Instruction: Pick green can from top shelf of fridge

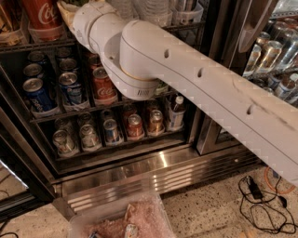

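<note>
My white arm (186, 79) reaches from the right up into the open fridge (153, 172). Its wrist (93, 23) sits at the top shelf (28, 45), a dark wire rack with a thin front rail. My gripper (68, 10) shows only as a beige part at the top edge of the view, just right of the big red Coca-Cola can (44, 16). A sliver of green (78, 2) shows at the top edge right by the gripper. I cannot tell whether it is the green can, which otherwise lies out of view.
Lower racks hold small soda cans: blue ones (39, 95), a red one (103, 86), and a row below (111, 130). Clear bottles (153, 11) stand on the top shelf behind the arm. A second cooler with cans (274, 56) stands right. A plastic bin (125, 218) and cables (260, 195) lie on the floor.
</note>
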Controlling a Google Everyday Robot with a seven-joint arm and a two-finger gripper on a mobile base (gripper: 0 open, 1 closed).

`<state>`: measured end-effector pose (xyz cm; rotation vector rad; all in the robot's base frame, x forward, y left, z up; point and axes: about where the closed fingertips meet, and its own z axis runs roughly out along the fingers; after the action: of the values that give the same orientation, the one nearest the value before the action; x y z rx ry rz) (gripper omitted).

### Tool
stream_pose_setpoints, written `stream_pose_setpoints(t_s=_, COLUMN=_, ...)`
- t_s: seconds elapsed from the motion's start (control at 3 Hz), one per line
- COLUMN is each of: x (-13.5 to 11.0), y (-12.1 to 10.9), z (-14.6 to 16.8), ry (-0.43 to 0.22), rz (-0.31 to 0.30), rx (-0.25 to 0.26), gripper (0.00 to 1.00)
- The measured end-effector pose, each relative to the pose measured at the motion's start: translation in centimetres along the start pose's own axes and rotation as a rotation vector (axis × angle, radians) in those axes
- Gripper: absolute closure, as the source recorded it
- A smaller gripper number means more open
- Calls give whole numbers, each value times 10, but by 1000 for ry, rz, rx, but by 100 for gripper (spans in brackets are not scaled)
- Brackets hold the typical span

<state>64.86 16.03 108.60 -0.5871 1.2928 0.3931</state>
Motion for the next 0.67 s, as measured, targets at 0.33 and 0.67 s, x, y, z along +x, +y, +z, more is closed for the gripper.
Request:
stream_pose_setpoints(t_s=0.33, x=-1, y=8, z=-5, ry=0, rz=-2, rx=-15, gripper=100)
stream_pose_setpoints(t_s=0.67, x=-18, y=36, z=-43, ry=17, rz=-51, rx=-38, gripper=100)
